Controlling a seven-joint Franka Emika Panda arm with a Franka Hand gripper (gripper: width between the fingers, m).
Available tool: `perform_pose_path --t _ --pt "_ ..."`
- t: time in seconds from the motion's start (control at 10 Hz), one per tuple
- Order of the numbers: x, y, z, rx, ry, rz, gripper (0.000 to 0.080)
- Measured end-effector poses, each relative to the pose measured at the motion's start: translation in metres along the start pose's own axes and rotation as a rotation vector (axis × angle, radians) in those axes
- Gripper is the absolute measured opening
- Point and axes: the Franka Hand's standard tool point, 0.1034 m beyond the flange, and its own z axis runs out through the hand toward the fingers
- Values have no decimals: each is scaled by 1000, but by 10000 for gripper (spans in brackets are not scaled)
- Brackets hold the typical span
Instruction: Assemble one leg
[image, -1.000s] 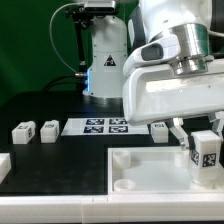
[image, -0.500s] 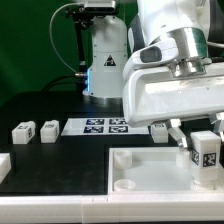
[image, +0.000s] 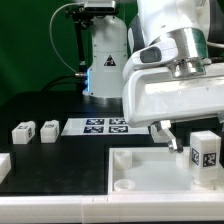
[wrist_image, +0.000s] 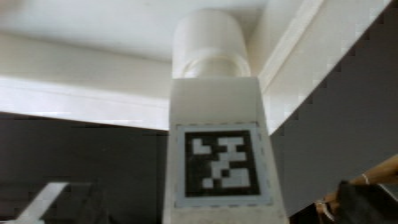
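Note:
A leg (image: 205, 156), a stubby white post with a black-and-white tag, stands upright at the corner of the large white panel (image: 150, 172) on the exterior view's right. My gripper (image: 188, 140) hangs over it with its jaws spread. One dark finger (image: 165, 136) stands clear of the leg, and the other is hidden. In the wrist view the leg (wrist_image: 221, 130) fills the middle. The fingertips (wrist_image: 368, 196) sit far out at either side and do not touch it. Three more legs lie behind: two on the exterior view's left (image: 21, 131) (image: 48, 130) and one (image: 158, 127) by the marker board.
The marker board (image: 100, 126) lies flat behind the panel. The robot's base (image: 105, 65) rises at the back. A white part (image: 3, 165) shows at the exterior view's left edge. The panel has round corner holes (image: 122, 157).
The visible finger has moved away from the leg toward the exterior view's left, so the jaws have opened and let go of the leg. The leg stays standing on the panel.

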Motion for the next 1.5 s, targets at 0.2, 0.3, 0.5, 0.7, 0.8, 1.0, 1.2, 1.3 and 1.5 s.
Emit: perform_pose_path --t 0.2,0.3,0.5,0.7,0.8,1.0,1.2,1.3,1.5 --pt "0 0 0 1 -9 1 649" --pt "5 3 -5 5 -49 4 649" --pt "15 3 -9 24 -154 12 649" --pt "18 4 -6 28 -174 20 649" --pt "13 2 -4 38 -232 35 649" --pt "13 2 -4 38 -232 35 649" --pt "13 2 -4 38 -232 35 649" --pt "13 2 -4 38 -232 35 649" --pt "13 2 -4 38 -232 35 649"
